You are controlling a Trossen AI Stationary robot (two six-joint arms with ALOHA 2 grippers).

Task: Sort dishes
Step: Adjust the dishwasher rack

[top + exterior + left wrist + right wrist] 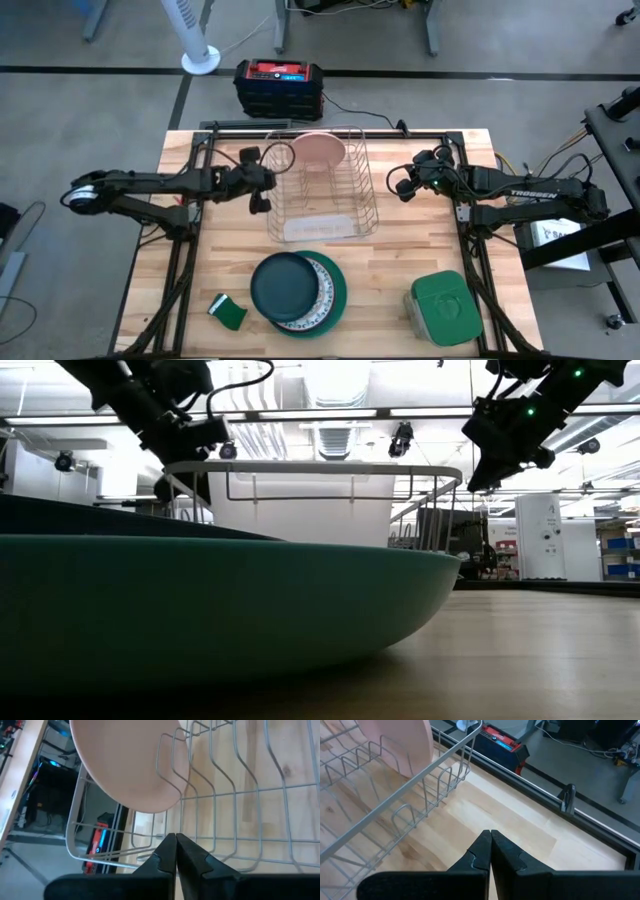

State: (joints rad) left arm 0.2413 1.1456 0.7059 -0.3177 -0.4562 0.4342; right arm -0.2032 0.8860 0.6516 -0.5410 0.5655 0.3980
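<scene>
A salmon-pink plate (320, 150) stands on edge between the wires at the far end of the wire dish rack (322, 190); it also shows in the left wrist view (125, 765) and the right wrist view (400, 745). Near the table's near edge lies a stack: the dark teal plate (285, 283) on top, the white ornamented plate (320, 300) under it, the bright teal-green plate (340, 285) at the bottom. My left gripper (260, 195) is shut and hovers at the rack's left rim (176, 840). My right gripper (405, 187) is shut, right of the rack (491, 837).
A square green-lidded container (443, 305) sits at the near right and a small green sponge (228, 312) at the near left. In the low view the teal-green plate (220, 600) fills the foreground. Bare wood shows between the rack and the stack.
</scene>
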